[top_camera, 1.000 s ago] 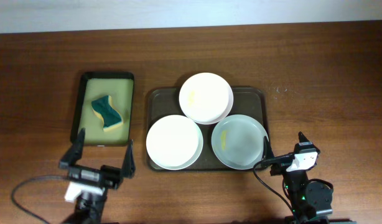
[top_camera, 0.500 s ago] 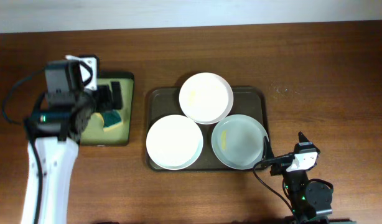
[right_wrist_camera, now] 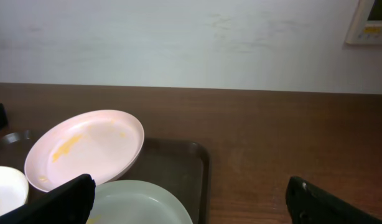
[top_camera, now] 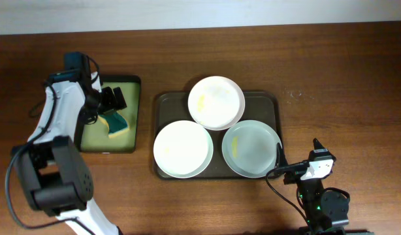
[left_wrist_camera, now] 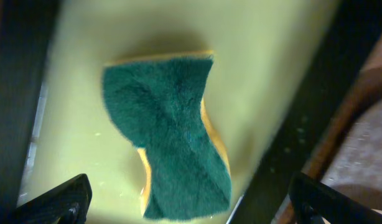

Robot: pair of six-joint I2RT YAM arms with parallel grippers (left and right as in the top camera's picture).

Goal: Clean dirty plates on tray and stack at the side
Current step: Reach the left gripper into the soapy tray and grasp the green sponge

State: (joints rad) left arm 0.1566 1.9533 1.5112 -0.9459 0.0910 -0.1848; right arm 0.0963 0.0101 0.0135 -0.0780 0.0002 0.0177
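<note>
The left arm reaches from the near table edge to the small black tray with yellow-green lining [top_camera: 99, 138]. The left gripper [top_camera: 114, 100] points down over the wavy green-topped yellow sponge [left_wrist_camera: 169, 149], fingers spread wide with the sponge between them. The right gripper [top_camera: 297, 150] rests at the near edge, fingers also spread and holding nothing. Three round glossy plates, two white and one pale green-blue, lie on the large dark brown rectangular tray [top_camera: 166, 103]. A second ago the left arm was parked at the near edge too; the plates and the right arm have not moved.
</note>
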